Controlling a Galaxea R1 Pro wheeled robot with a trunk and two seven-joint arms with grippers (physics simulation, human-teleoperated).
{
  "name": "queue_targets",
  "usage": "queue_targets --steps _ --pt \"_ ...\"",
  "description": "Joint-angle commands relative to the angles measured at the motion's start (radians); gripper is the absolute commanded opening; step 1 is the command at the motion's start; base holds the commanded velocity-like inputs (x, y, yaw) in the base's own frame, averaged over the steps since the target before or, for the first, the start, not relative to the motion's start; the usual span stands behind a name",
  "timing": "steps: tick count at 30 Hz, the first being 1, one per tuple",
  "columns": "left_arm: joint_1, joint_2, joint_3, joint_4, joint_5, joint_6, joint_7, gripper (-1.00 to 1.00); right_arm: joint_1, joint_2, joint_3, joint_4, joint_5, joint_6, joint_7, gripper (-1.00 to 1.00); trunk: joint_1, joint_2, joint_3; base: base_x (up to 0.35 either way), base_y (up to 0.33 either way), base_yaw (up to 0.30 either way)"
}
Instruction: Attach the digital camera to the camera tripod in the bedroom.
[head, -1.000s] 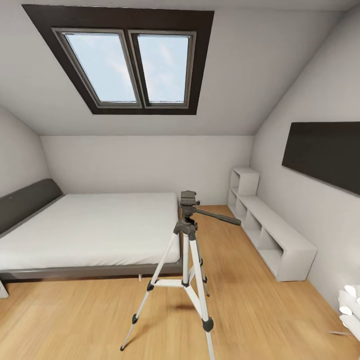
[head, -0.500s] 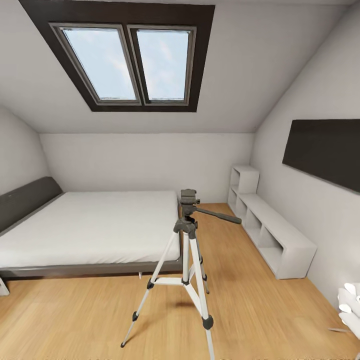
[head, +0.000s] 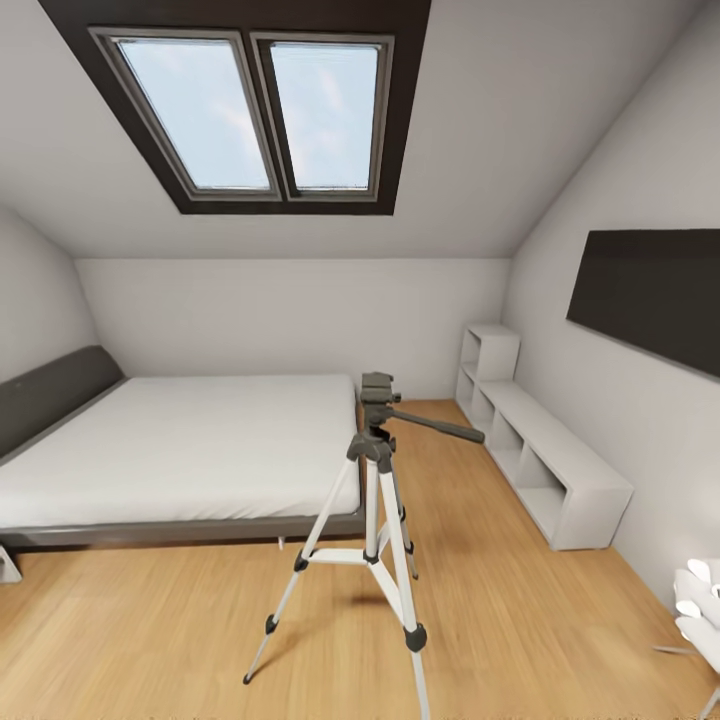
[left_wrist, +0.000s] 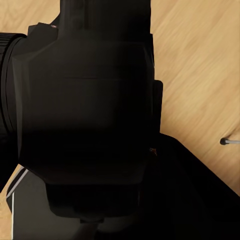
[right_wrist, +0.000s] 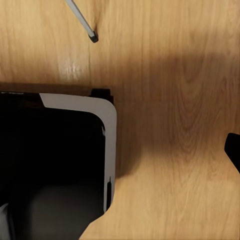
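Observation:
The camera tripod (head: 372, 520) stands on the light wood floor of the bedroom in the head view, silver legs spread, just in front of the bed's foot corner. Its dark grey head (head: 377, 392) is bare on top, and the pan handle (head: 440, 428) points right. In the left wrist view the black digital camera (left_wrist: 85, 105) sits very close to the lens, its lens bulge to one side, held in my left gripper; the fingers are hidden by it. One dark fingertip (right_wrist: 233, 150) of my right gripper shows over bare floor, with nothing held.
A grey bed with a white mattress (head: 170, 450) lies left of the tripod. A low white shelf unit (head: 545, 470) runs along the right wall under a dark panel (head: 650, 295). My black base (right_wrist: 50, 165) and a tripod foot (right_wrist: 93, 36) show in the right wrist view.
The whole head view has shifted slightly, with the skylight and tripod sliding up in the picture: the camera moved. The tripod itself stands as before.

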Motion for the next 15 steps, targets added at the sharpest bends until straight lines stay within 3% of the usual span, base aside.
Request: queue_targets --steps 1,15 --pt "0.000 0.000 -0.009 0.000 0.006 0.004 0.003 -1.00 -0.001 0.000 -0.002 0.001 0.006 0.001 0.003 1.00 0.000 -0.001 -0.002 0.000 0.000 0.000" --pt "0.000 -0.001 -0.009 0.000 0.004 0.004 0.003 -1.00 -0.001 0.002 -0.002 0.001 0.006 0.000 0.003 1.00 0.000 -0.001 -0.024 0.000 0.000 0.000"
